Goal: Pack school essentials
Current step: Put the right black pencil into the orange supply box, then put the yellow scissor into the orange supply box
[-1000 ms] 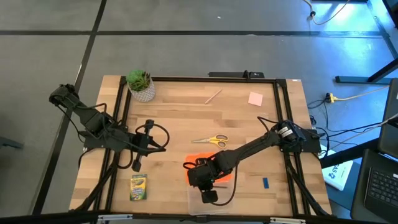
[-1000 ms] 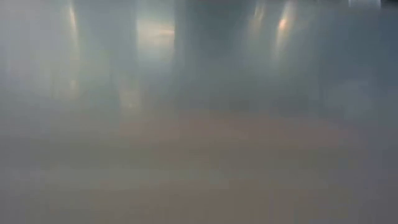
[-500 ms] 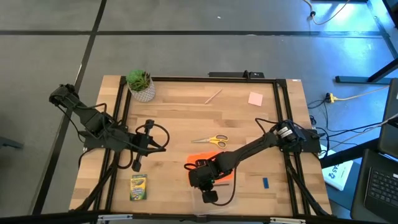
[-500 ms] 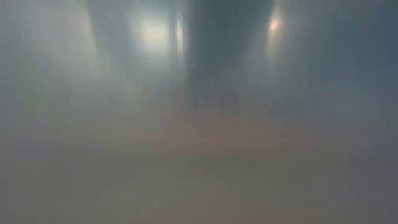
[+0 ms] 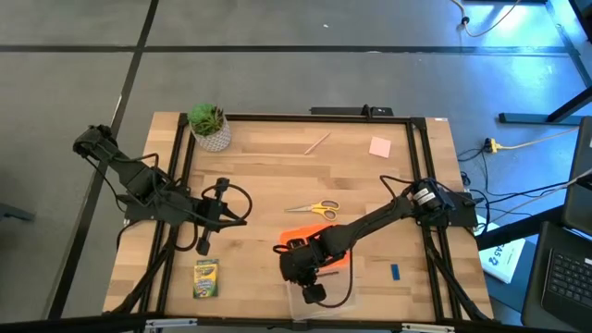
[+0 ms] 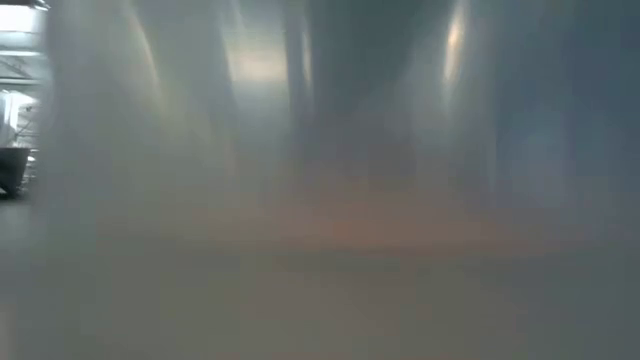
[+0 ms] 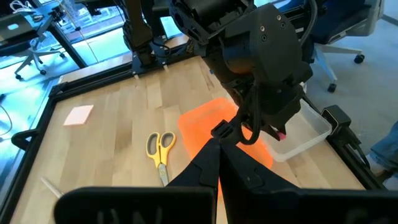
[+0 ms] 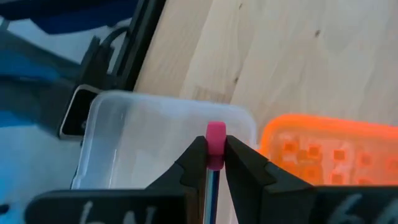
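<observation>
Right pincer [image 8: 210, 163] grips a pink-tipped pencil [image 8: 214, 140] above the clear case [image 8: 134, 127], poised to drop it in; left pincer [image 7: 219, 152] waits narrow.

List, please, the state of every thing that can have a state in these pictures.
Clear case: open, lid off.
Orange lid: flat on the table beside the case.
Pencil: pink eraser end up, clamped over the case.
Right gripper: fingers shut on the pencil.
Left gripper: fingers shut, empty.
Scissors: closed, flat.
</observation>
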